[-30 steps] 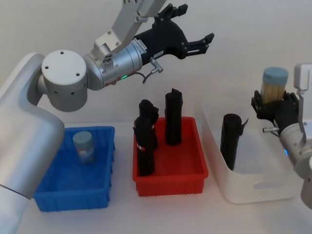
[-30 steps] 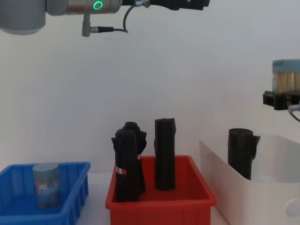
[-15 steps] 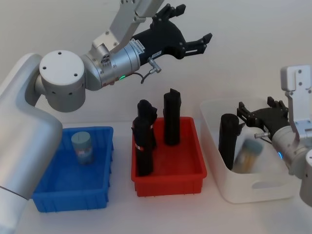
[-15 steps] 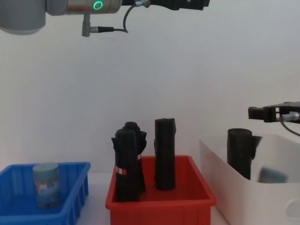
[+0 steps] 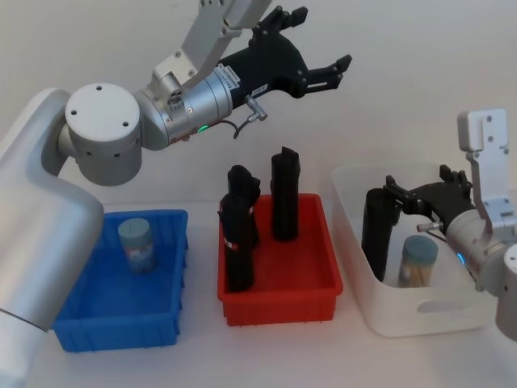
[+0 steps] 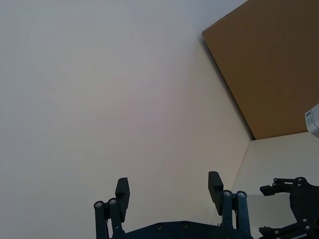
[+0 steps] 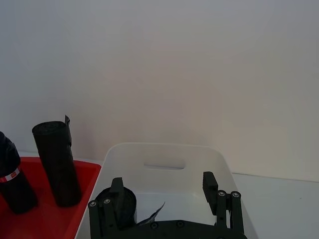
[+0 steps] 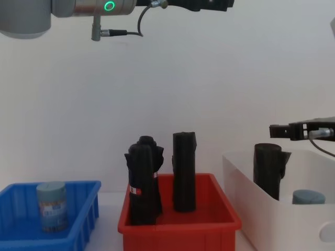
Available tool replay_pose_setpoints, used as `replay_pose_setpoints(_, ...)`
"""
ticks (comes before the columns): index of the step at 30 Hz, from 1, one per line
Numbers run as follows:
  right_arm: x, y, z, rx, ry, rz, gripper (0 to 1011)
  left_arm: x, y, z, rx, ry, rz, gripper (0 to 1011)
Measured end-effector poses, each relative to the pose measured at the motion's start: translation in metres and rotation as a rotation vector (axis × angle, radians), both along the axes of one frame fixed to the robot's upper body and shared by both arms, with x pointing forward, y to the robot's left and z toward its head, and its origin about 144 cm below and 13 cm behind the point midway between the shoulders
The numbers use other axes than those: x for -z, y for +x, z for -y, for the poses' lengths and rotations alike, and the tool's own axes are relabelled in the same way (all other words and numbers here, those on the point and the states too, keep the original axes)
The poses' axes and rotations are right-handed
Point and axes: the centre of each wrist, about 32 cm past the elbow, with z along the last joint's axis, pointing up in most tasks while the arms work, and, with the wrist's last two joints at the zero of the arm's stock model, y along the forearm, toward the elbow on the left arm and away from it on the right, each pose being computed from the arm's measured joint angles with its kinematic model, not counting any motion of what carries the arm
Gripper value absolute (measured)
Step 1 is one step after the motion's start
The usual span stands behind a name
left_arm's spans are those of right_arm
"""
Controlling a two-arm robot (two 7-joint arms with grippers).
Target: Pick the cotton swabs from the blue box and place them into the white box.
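One tub of cotton swabs [image 5: 138, 245] with a pale blue lid stands upright in the blue box [image 5: 97, 323]; the chest view shows the same tub [image 8: 52, 205]. A second tub of cotton swabs [image 5: 418, 260] stands inside the white box [image 5: 420, 311], next to a black roll, with its lid [image 8: 308, 197] just above the wall. My right gripper [image 5: 426, 192] hovers open just above the white box, holding nothing. The right wrist view looks between its spread fingers [image 7: 163, 185] into that box. My left gripper [image 5: 323, 39] is open and raised high above the red tray, empty.
A red tray [image 5: 279, 303] between the two boxes holds three upright black rolls [image 5: 285, 194]. Another black roll [image 5: 378, 230] leans in the white box's left end. The left arm's body [image 5: 105, 133] looms over the blue box.
The right gripper came down from high over the white box and opened. The tub it held dropped and now stands upright inside that box. The left arm stayed still.
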Motion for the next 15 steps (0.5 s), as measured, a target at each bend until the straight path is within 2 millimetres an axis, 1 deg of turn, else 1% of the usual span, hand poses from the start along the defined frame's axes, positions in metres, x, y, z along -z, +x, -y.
replay_pose_setpoints(15,-0.0003,0.0006,-0.0005,-0.009,0.0,-0.012,1001,0.0,0.0,0.0,0.0,0.0,0.0,1004)
